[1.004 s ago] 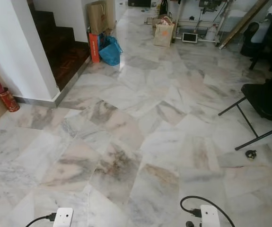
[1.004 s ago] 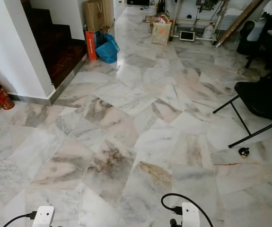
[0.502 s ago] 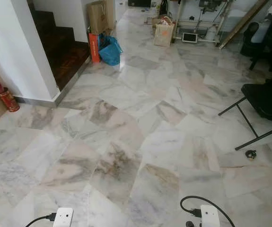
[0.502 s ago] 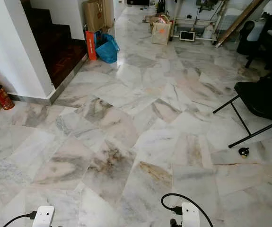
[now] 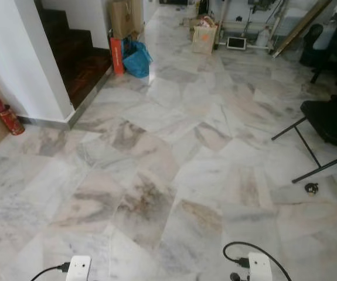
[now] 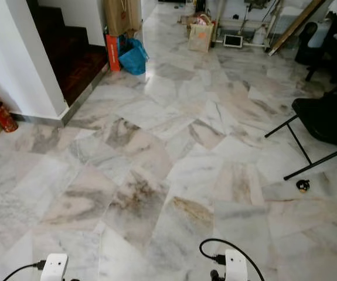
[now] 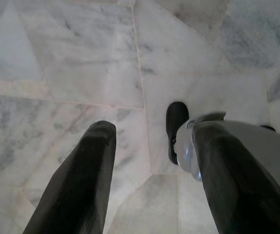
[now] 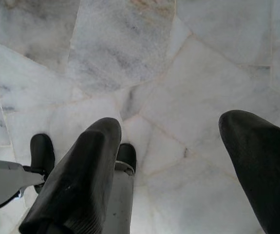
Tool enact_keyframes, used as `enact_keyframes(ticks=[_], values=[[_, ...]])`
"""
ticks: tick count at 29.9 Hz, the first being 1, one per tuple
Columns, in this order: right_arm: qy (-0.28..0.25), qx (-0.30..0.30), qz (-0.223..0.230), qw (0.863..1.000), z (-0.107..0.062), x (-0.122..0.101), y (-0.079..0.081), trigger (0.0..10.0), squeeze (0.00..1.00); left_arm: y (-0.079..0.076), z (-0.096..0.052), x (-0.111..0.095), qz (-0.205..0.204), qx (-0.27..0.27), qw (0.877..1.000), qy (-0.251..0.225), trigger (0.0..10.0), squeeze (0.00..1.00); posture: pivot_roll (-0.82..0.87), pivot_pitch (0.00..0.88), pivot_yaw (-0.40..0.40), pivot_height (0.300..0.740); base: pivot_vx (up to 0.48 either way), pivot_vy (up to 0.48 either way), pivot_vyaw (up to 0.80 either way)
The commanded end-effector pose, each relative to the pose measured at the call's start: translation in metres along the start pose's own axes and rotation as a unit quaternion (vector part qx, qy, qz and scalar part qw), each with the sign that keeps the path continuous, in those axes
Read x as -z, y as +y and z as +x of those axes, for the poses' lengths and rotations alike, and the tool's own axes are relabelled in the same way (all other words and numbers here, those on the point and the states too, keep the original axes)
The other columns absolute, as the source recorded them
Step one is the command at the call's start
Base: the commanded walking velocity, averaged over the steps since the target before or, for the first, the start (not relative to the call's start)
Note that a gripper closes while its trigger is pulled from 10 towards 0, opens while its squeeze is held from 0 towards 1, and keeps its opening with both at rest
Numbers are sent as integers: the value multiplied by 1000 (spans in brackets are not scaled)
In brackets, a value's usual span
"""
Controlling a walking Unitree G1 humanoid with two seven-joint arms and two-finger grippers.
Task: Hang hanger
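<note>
Ahead of the robot, the head views show marble floor (image 5: 174,175), a blue bag (image 5: 136,60) by the dark stairs (image 5: 77,55), and a black folding chair (image 6: 326,126) at right; no hanger can be made out. In the left wrist view, the left gripper (image 7: 152,161) hangs over the floor, fingers apart. In the right wrist view, the right gripper (image 8: 171,156) hangs likewise, fingers apart.

wide open marble floor (image 5: 174,175) straight ahead, nothing on it through the middle. on the left, blocked by a white wall (image 5: 21,58), a dark stair (image 5: 77,58) and a red canister (image 5: 5,117) at the wall foot. on the right, hemmed by a black folding chair (image 5: 326,126), a small dark object (image 5: 312,188) near its legs. far end cluttered with a blue bag (image 5: 136,58) and paper bags (image 5: 203,36).
</note>
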State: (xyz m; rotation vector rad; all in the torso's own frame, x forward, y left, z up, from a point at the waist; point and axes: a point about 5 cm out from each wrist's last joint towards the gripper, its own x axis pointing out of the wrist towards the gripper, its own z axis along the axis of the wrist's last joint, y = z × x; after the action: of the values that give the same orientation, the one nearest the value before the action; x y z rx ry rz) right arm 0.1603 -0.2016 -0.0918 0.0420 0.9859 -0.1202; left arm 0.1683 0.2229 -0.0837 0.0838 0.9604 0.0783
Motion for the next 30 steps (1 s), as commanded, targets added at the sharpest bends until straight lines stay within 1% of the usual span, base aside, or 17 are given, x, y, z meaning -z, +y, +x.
enact_keyframes(ticks=[1,30], values=[[-10,-28,164,986,-4,18,13,10000,0,-14,6,-28,115,84,990,7,10000,0,-97,72,71,740,-266,0,0],[-15,-31,165,986,-4,16,14,10000,0,-15,6,-29,115,84,990,6,10000,0,-96,74,68,740,-305,0,0]])
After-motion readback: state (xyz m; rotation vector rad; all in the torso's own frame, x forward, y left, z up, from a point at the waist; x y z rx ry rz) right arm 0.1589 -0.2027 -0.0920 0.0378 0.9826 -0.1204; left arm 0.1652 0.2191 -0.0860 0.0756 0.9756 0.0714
